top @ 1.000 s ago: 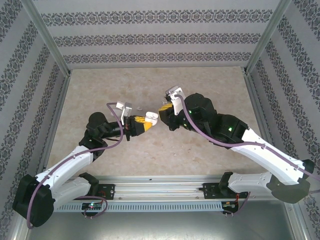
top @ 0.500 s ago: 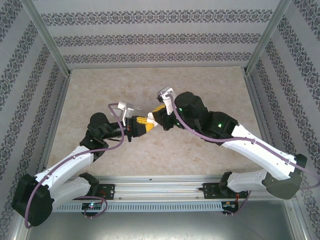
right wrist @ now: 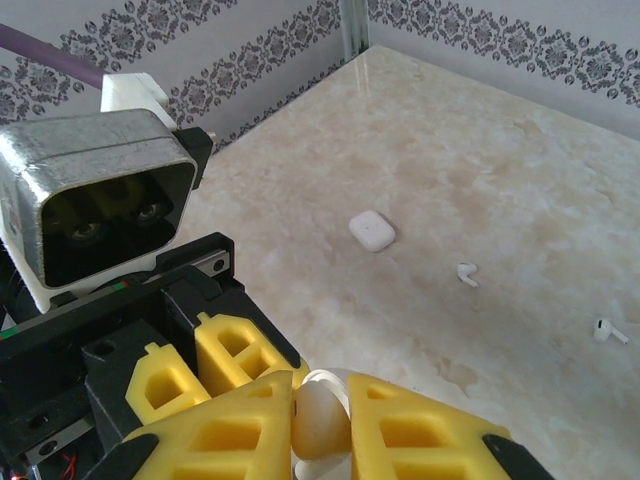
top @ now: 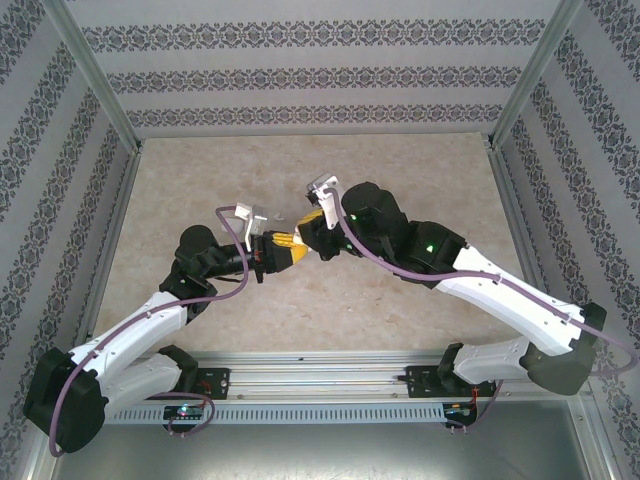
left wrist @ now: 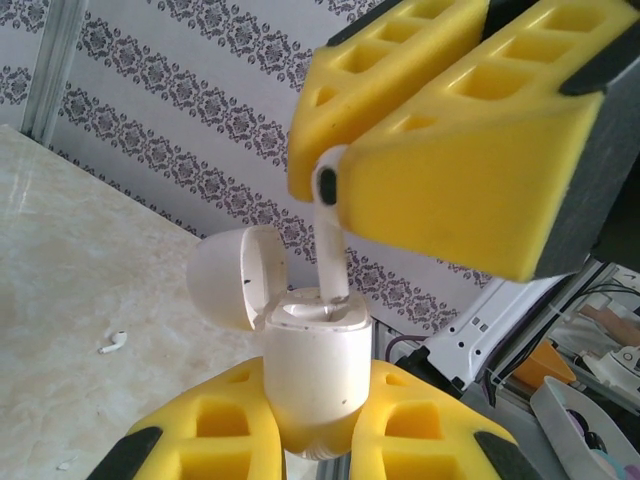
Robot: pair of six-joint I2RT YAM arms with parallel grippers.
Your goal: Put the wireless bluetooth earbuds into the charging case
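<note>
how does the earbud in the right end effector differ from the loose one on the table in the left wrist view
The held earbud is pinched by its head in the right end effector, stem upright, tip at the open charging case; the loose earbud lies on its side on the table, untouched. Both are white with a stem.

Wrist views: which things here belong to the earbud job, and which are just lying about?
Job in hand:
- earbud, pinched in the right gripper, stem entering the case
- charging case, lid open, held by the left gripper
- loose earbuds, likely next

Lying about:
- second white case, closed, on the table
</note>
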